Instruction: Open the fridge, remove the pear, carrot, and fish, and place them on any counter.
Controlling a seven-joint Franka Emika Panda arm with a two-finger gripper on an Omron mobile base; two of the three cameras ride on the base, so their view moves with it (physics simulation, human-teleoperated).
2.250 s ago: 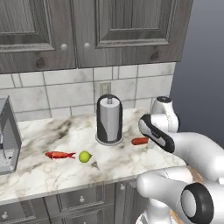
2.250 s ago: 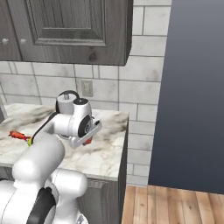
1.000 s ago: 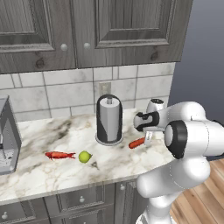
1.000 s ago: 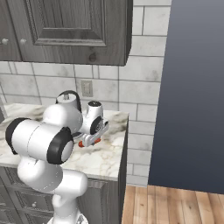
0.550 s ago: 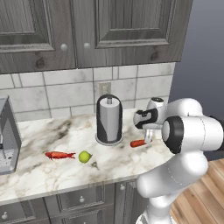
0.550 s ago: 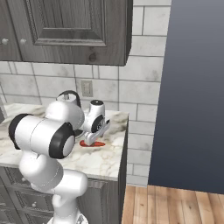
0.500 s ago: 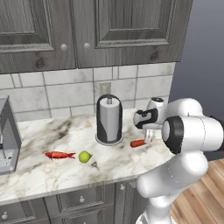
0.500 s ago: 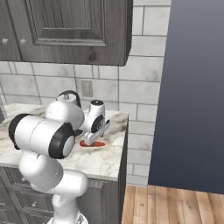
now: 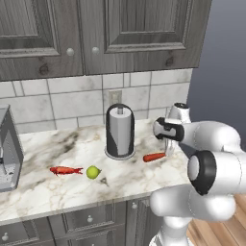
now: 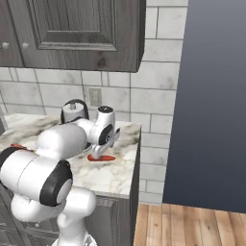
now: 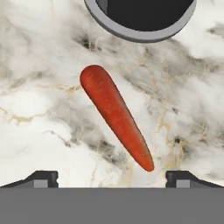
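Orange-red and smooth, lying flat on the marble counter (image 9: 43, 192) just beside the paper towel holder (image 9: 119, 132), on the side toward the counter's open end: the carrot (image 9: 154, 156), resting free with nothing gripping it. Hovering directly above it, the gripper (image 11: 112, 177), jaws spread wide and released, tips standing apart on either side of the tapered end in the hand view. Looking stiff and light, probably rigid enough to take a firm pinch without bending; looking slick too, and round in section, so likely rolling or squirting out if squeezed near the narrow tip. Judging the thick middle, toward the blunt end nearest the holder's base, as the safest place for any re-grasp, jaws set across the width. Sitting farther along from the holder on its other side, the pear (image 9: 93, 172) and, just beside it, the fish (image 9: 65, 170), both lying on the same marble. Seeming, then, all three items out and on the counter.
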